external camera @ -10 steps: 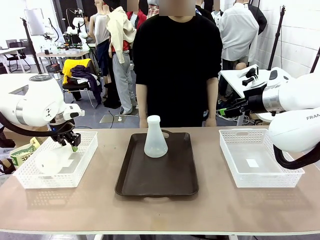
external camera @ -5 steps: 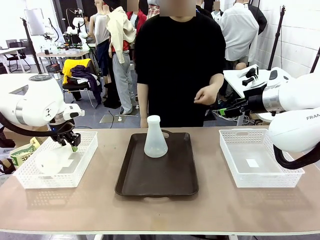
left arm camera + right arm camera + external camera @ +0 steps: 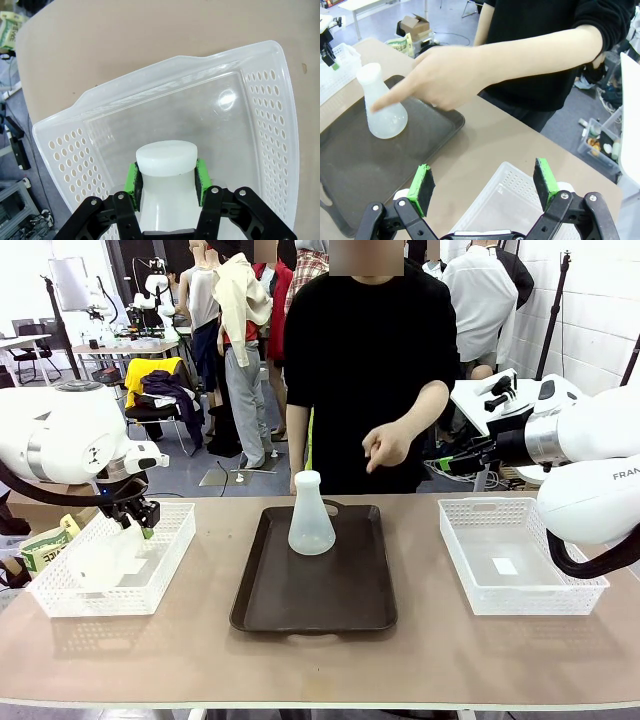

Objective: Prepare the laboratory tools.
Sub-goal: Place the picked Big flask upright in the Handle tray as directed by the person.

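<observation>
The left gripper (image 3: 165, 177) is pinching a flask (image 3: 165, 165) by its neck over the left basket (image 3: 270, 100); from the front, that flask (image 3: 108, 560) is apparently lying tilted inside. The right gripper (image 3: 484, 189) is holding its fingers spread wide above the right basket (image 3: 505, 200). On the tray (image 3: 315, 590), a second flask (image 3: 311, 515) is standing upright. Beyond, a person's hand (image 3: 385, 447) is pointing down.

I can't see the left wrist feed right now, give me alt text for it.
The left gripper, black with green pads, is shut on the narrow neck of a translucent frosted-white conical flask, seen from the mouth end. Below it lies a white perforated plastic basket resting on the tan table.
</observation>
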You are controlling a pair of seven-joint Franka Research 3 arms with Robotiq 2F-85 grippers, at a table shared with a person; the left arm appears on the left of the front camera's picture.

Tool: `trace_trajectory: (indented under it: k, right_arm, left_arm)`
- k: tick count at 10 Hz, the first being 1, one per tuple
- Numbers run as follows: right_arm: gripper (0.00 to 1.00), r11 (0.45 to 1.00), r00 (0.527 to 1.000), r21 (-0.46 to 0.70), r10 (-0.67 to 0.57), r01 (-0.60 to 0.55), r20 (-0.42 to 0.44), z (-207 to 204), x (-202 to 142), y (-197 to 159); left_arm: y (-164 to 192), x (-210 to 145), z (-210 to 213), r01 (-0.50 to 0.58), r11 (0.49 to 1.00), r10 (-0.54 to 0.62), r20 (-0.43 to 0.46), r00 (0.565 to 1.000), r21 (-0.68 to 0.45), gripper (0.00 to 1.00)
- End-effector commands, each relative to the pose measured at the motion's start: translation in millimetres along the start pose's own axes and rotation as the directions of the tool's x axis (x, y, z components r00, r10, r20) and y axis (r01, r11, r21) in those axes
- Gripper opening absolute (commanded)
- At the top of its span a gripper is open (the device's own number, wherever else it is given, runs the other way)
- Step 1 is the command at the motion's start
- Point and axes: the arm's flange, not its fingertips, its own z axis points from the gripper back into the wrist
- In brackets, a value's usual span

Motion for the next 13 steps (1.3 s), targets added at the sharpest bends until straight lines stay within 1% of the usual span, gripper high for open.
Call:
trace_trajectory:
  k: [1, 8, 10, 13]
  right_arm:
    - [1.0, 1.0, 1.0, 0.004, 0.001, -0.001, -0.005, 0.2, 2.8, 0.1]
    - [1.0, 1.0, 1.0, 0.004, 0.001, -0.001, -0.005, 0.2, 2.8, 0.1]
    - [1.0, 1.0, 1.0, 0.004, 0.001, -0.001, -0.005, 0.2, 2.8, 0.1]
    - [1.0, 1.0, 1.0, 0.004, 0.001, -0.001, -0.005, 0.2, 2.8, 0.1]
  left_arm:
    - [0.5, -0.7, 1.8, 0.022, 1.0, -0.022, -0.017, 1.0, 0.003, 0.0]
    - [1.1, -5.3, 7.3, 0.011, 1.0, -0.011, 0.004, 1.0, -0.025, 0.0]
    - [-2.9, -11.1, 26.9, 0.028, 0.998, -0.025, 0.059, 0.998, -0.059, 0.0]
    - [-6.6, -26.2, 76.0, 0.082, 0.989, -0.055, 0.202, 0.978, -0.127, 0.0]
